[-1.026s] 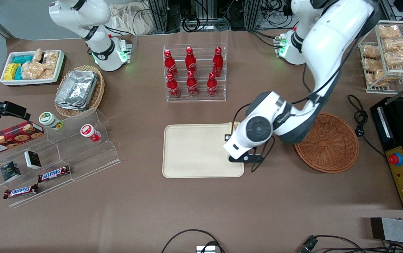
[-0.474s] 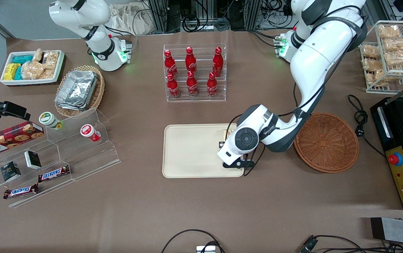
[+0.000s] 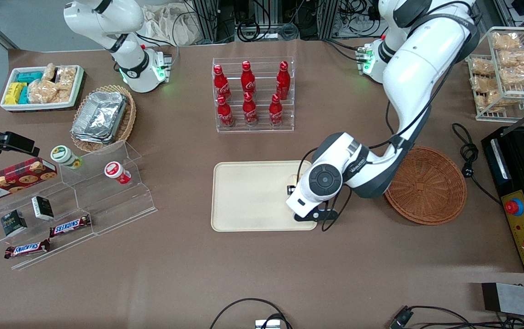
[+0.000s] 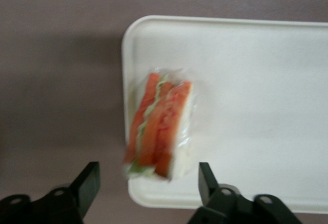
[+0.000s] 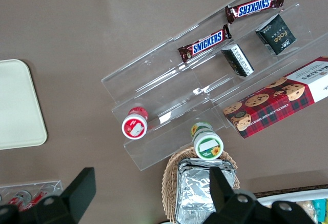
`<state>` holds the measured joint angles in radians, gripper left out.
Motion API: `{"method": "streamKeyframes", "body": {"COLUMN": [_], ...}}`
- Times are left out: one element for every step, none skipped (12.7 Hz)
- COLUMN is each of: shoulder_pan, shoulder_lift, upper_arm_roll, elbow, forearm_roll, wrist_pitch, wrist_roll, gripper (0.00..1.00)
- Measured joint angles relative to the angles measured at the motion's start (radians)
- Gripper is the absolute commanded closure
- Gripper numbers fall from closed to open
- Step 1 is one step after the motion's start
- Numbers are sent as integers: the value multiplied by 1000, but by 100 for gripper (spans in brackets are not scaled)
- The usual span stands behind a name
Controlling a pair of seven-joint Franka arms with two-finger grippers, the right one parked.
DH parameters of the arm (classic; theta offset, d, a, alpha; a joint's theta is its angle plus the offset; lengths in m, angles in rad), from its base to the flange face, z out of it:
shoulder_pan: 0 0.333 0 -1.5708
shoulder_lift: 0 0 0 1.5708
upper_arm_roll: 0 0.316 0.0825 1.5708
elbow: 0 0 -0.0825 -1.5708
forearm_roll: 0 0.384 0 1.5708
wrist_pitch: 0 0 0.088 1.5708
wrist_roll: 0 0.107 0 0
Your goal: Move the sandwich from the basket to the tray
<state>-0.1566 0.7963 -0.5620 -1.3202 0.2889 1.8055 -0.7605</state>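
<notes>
Sandwich (image 4: 161, 126), clear-wrapped triangular wedge with orange-green filling | lay on beige rectangular tray (image 4: 256, 106) at its edge | left gripper (image 4: 148, 183) hovered above, fingers (image 4: 87, 185) spread, grasping nothing

The gripper (image 4: 148, 188) hangs above the tray's (image 3: 248, 196) edge nearest the basket (image 3: 426, 185), jaws spread wider than the sandwich (image 4: 160, 126), which lies between and below them without touching either. Most of the tray toward the parked arm's end lies bare. Bare counter (image 3: 262, 274) runs nearer the front camera. The bottle rack (image 3: 253, 96) stands farther from the camera than the tray, well apart. The working arm's wrist overhangs the gap between tray and basket.
</notes>
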Motion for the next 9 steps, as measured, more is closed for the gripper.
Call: {"method": "streamKeyframes", "body": {"shoulder_pan": [10, 30, 60, 92, 130, 166, 187, 189, 187], "shoulder_lift": [-29, -65, -114, -165, -219, -277, -336, -398, -457], "upper_arm_roll": [1, 1, 1, 1, 0, 1, 11, 48, 96], "elbow": [13, 21, 19, 5, -28, -77, -129, -183, -231], "forearm_roll": [0, 0, 0, -1, -4, -20, -42, -70, -114], "wrist_pitch": [-44, -66, -87, -109, -120, -121, -121, -121, -121], "wrist_roll": [-1, -2, -1, 4, 24, 71, 121, 170, 234], "gripper": [0, 0, 2, 4, 4, 4, 4, 3, 2]}}
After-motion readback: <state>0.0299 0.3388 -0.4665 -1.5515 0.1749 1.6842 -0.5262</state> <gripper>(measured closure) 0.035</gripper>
